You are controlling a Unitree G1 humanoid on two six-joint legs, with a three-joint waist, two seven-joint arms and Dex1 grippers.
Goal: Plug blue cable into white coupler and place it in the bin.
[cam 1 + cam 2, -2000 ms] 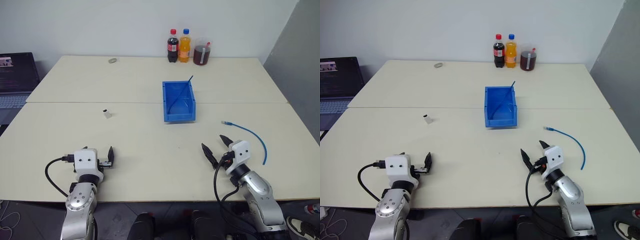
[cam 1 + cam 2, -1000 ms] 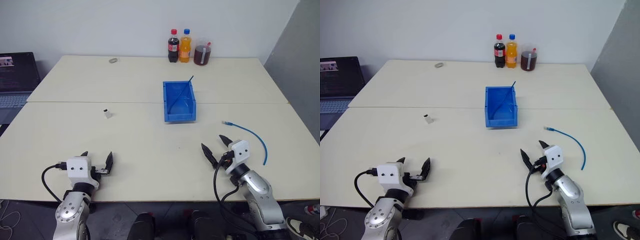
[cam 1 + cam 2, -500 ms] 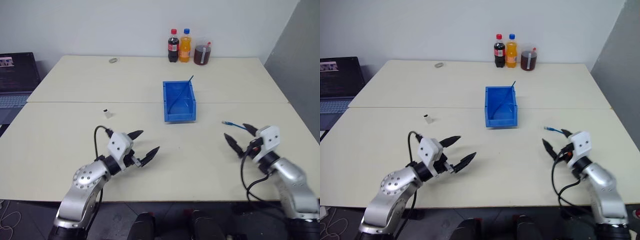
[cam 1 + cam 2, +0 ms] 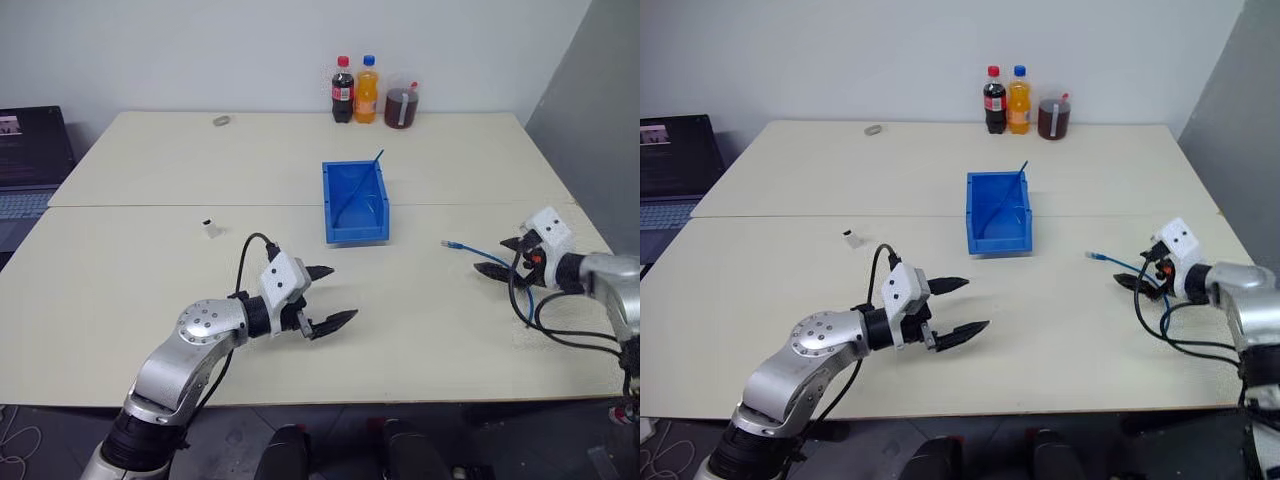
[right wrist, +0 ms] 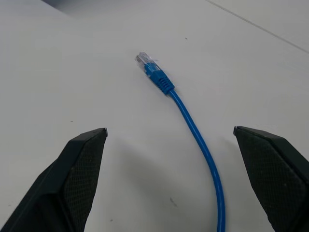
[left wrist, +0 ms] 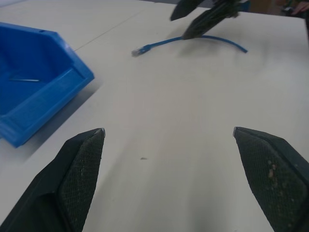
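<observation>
Right wrist view: blue cable (image 5: pixel 193 126) lies loose on the counter (image 4: pixel 420 300), plug end between spread fingers.

Right pincer (image 4: pixel 507 259) hovers wide open at the cable, holding nothing. Left pincer (image 4: pixel 331 297), also wide open and empty, sits mid-counter. White coupler (image 4: pixel 209 228) stands left of the bin (image 4: pixel 354 232).

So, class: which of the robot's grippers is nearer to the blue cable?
Right. The right gripper hangs open just over the blue cable, near its plug end; the left gripper sits mid-table, well away from it.
</observation>
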